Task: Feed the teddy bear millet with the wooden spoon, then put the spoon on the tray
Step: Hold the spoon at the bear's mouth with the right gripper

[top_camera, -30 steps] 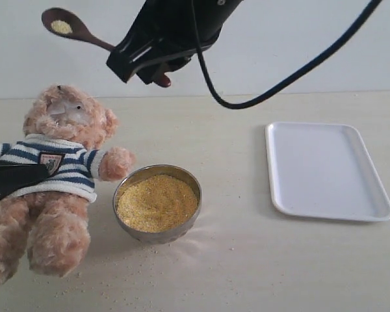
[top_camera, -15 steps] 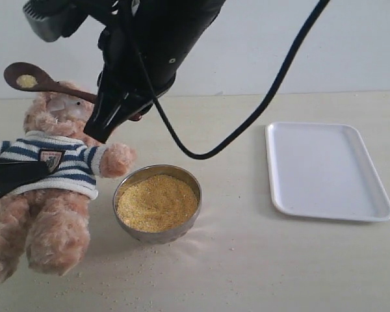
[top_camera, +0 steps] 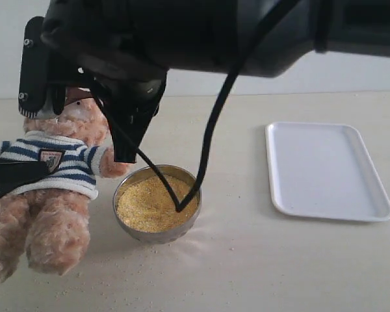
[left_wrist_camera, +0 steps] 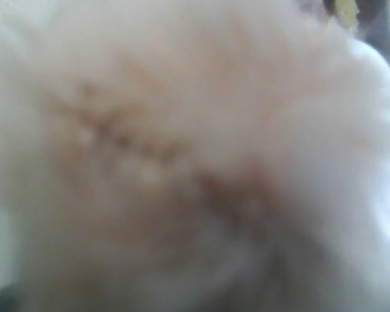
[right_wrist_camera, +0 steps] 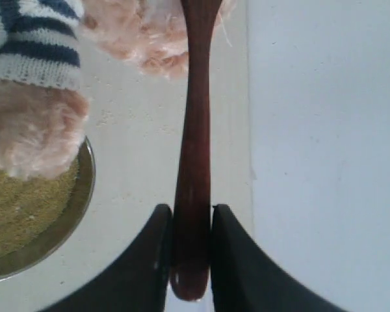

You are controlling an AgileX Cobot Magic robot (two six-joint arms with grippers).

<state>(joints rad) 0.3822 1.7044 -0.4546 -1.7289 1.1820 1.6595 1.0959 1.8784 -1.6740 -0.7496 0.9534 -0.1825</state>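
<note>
The teddy bear [top_camera: 52, 195] sits at the left in its striped shirt, its head mostly hidden behind my right arm. My left gripper [top_camera: 13, 177] is clamped on its torso, one black finger across the shirt. The left wrist view holds mostly blurred fur [left_wrist_camera: 182, 162]. My right gripper [right_wrist_camera: 192, 211] is shut on the end of the wooden spoon [right_wrist_camera: 195, 130]. The handle runs out to the bear's fur [right_wrist_camera: 149, 39] and part of the spoon's bowl, with millet in it, shows at the top right of the left wrist view. Millet [top_camera: 155, 203] fills the metal bowl [top_camera: 127, 218] beside the bear. The white tray [top_camera: 325, 170] lies at the right.
My right arm and its black cable [top_camera: 211, 130] hang over the bowl and fill the upper part of the exterior view. Spilled grains [top_camera: 149, 263] dot the table in front of the bowl. The bear's arm [right_wrist_camera: 32, 130] overhangs the bowl's rim [right_wrist_camera: 78, 201].
My right arm has swung down and left with the spoon, from high above the table to the bear's head, and now blocks the head and the spoon's bowl. The left gripper has not moved.
</note>
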